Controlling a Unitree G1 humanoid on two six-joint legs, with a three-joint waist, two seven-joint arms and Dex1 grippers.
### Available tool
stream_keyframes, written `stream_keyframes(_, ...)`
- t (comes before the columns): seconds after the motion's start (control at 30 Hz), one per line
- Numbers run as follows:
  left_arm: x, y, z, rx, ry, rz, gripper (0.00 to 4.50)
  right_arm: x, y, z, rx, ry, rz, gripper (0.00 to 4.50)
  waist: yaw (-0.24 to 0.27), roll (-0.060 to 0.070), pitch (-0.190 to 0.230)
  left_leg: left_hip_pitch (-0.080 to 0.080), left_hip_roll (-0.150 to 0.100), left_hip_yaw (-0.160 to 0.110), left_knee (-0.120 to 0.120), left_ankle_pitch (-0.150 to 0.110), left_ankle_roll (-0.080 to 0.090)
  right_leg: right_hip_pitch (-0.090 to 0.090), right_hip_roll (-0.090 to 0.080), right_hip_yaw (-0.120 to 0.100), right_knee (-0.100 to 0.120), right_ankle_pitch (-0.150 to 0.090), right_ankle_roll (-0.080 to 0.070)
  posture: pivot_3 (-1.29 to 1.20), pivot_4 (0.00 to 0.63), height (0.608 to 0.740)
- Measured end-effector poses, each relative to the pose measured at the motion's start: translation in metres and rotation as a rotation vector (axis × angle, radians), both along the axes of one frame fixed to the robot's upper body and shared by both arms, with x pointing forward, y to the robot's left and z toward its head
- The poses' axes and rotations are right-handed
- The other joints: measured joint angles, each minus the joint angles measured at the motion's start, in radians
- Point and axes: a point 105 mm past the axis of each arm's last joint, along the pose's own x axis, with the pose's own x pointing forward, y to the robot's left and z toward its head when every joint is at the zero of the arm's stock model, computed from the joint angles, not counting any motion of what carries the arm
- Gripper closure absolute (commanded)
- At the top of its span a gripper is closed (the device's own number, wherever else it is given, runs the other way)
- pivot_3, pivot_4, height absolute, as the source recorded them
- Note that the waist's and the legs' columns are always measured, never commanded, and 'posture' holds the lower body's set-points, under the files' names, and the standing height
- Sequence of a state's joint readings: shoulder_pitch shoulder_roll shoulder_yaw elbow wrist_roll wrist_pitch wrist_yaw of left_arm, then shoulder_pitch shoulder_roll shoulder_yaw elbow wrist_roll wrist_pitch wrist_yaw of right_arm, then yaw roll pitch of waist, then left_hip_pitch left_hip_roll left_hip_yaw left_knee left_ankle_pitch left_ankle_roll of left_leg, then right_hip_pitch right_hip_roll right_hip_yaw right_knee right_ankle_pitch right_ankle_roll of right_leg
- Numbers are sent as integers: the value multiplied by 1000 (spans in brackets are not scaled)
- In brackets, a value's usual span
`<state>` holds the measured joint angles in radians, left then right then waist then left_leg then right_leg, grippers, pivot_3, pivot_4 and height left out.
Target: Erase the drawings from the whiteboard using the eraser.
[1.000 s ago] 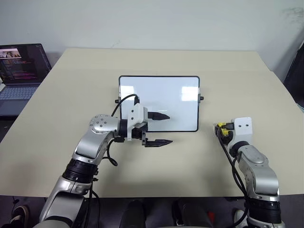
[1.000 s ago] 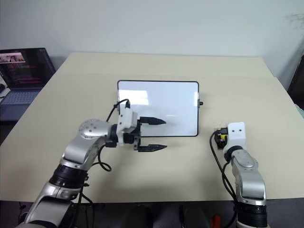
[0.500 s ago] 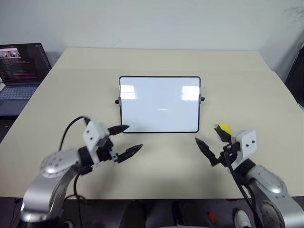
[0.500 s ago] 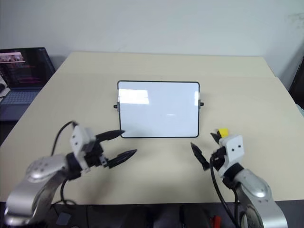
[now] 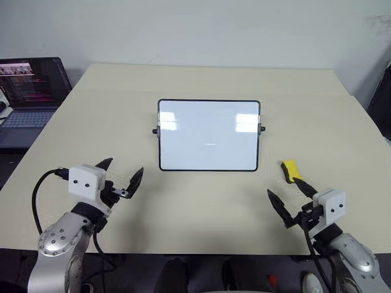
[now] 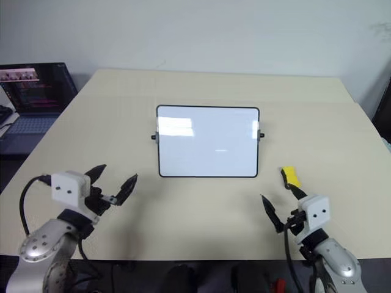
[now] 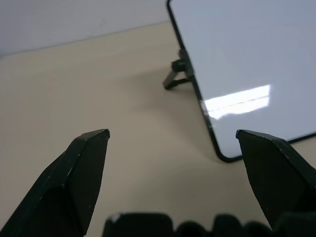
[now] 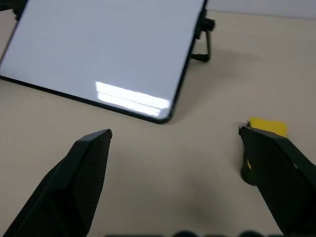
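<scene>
The whiteboard (image 5: 208,134) stands propped on the table's middle, its face plain white with pale glare; the drawings are out of view. The yellow eraser (image 5: 291,170) lies flat on the table off the board's right lower corner. My right gripper (image 5: 288,194) hovers open just on the near side of the eraser, apart from it; in its wrist view the eraser (image 8: 267,127) sits beside one finger. My left gripper (image 5: 122,169) is open and empty, near the table's front left, well clear of the board (image 7: 247,74).
An open laptop (image 5: 29,85) sits on a separate surface at the far left. The beige table (image 5: 201,79) stretches bare behind the board. Its near edge runs just under both grippers.
Both arms have drawn back toward the table's near edge. The left gripper swung left, away from the board. The right gripper backed off the eraser, which stays on the table.
</scene>
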<state>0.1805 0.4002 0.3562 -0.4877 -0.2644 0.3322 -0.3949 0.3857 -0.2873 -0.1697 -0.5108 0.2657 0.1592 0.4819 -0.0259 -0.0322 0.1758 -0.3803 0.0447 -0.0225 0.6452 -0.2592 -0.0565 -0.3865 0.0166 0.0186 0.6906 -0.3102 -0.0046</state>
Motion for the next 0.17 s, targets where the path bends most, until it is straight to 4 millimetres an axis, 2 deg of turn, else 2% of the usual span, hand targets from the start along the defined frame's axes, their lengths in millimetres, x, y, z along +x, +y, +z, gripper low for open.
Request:
stream_keyframes(0.1, 3, 1, -7, 9, 4, 24, 0, 1, -7, -10, -33, 3, -4, 27, 0, 0, 0, 0, 0, 0, 0, 0, 0, 0, 0, 0, 0, 0, 0, 0, 150, 740)
stream_keyframes(0.17, 4, 2, -9, 11, -4, 46, 0, 3, -7, -7, -46, -17, 1, 27, -2, 0, 0, 0, 0, 0, 0, 0, 0, 0, 0, 0, 0, 0, 0, 0, 150, 740)
